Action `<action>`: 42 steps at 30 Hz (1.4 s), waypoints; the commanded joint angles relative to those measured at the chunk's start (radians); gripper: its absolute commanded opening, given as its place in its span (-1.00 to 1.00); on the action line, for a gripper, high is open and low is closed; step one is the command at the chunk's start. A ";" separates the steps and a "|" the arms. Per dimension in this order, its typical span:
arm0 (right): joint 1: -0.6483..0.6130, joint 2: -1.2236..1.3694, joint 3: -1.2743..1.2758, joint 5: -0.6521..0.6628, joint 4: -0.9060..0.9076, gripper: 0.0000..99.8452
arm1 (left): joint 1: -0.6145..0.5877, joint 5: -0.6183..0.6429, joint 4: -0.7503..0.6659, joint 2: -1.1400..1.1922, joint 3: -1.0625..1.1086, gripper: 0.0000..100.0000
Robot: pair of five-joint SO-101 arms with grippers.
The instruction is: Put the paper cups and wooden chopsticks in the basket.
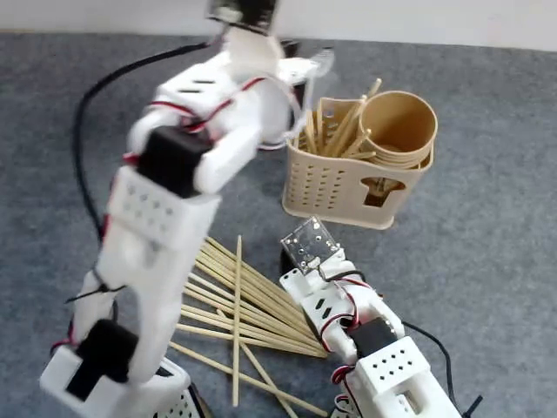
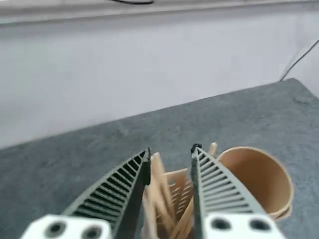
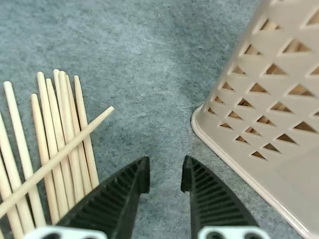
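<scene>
Cups (image 1: 399,129) sat nested in one stack inside the basket (image 1: 335,187), in the compartment on the right arm's side. The top cup's mouth was open and stood above the rim. The basket stood toward the far edge of the table (image 1: 487,287). In its other compartment, touching the stack, chopsticks (image 1: 335,131) stood on end, their tips leaning different ways above the rim.

You had loose chopsticks (image 1: 248,305) lying on the table toward the near edge, between the bases of the two arms. Most were fanned side by side, with a few crossed over the rest.

Your left gripper (image 2: 171,152) hung above the basket's chopstick compartment with its jaws partly open. The standing chopsticks showed between its fingers, but you could not tell from the wrist view whether either finger touched them.

Your right gripper (image 3: 164,167) was low over the table, on the bare strip between the loose chopsticks and the basket's near wall. Its jaws were parted by a narrow gap and held nothing.

A black cable (image 1: 83,157) curved across the table beside the left arm, on the side away from the basket.
</scene>
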 commanded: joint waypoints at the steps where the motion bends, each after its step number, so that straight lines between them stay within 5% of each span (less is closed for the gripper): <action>1: -0.004 -0.024 -0.002 0.012 -0.022 -0.76 | -0.107 -0.011 0.130 -0.116 -0.004 -0.71; 11: 0.044 -0.024 -0.007 0.006 -0.022 -0.76 | -0.366 -0.012 0.427 -0.153 -0.001 -0.73; 18: 0.044 -0.024 -0.008 0.005 -0.022 -0.76 | -0.486 -0.040 0.457 -0.163 0.074 -0.98; 25: 0.044 -0.024 -0.008 0.005 -0.022 -0.76 | -0.538 -0.089 0.453 -0.163 0.249 -0.99; 31: 0.044 -0.024 -0.010 0.005 -0.021 -0.76 | -0.598 -0.089 0.371 -0.186 0.437 -0.99; 42: 0.044 -0.019 -0.012 0.005 -0.018 -0.76 | -0.642 -0.094 -0.003 -0.587 1.076 -0.99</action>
